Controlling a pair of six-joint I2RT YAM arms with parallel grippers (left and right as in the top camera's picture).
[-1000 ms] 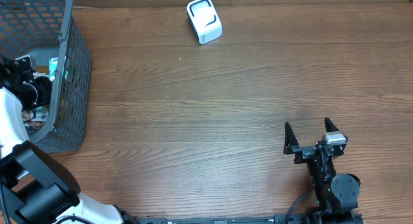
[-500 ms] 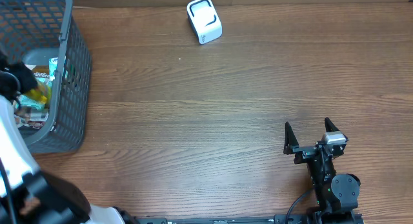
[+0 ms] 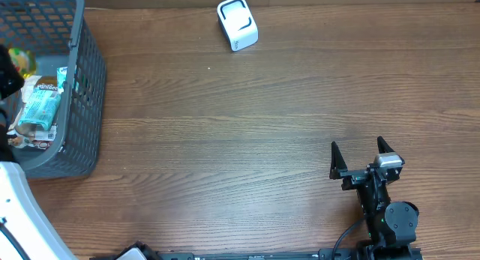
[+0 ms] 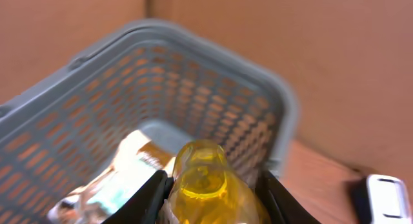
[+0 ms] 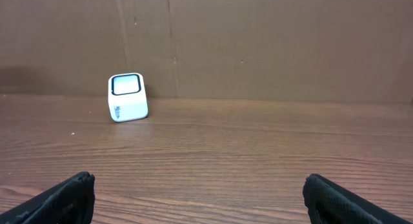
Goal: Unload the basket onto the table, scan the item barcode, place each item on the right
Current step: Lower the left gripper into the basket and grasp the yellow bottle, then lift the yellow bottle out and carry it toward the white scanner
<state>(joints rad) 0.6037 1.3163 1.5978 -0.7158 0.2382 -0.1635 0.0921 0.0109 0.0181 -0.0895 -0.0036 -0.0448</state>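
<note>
No readable text anywhere right now. Inside the grey basket [image 3: 84,80] lies a teal-and-white packet [image 3: 39,110] with print along its top edge, but from overhead the letters are too small to make out, and in the left wrist view the same packet is a blur. Far to the right of the basket, at the table's back edge, the white scanner [image 5: 127,97] carries a small dark marking low on its front face. It is there in the right wrist view but too fine to read as a word or number.
</note>
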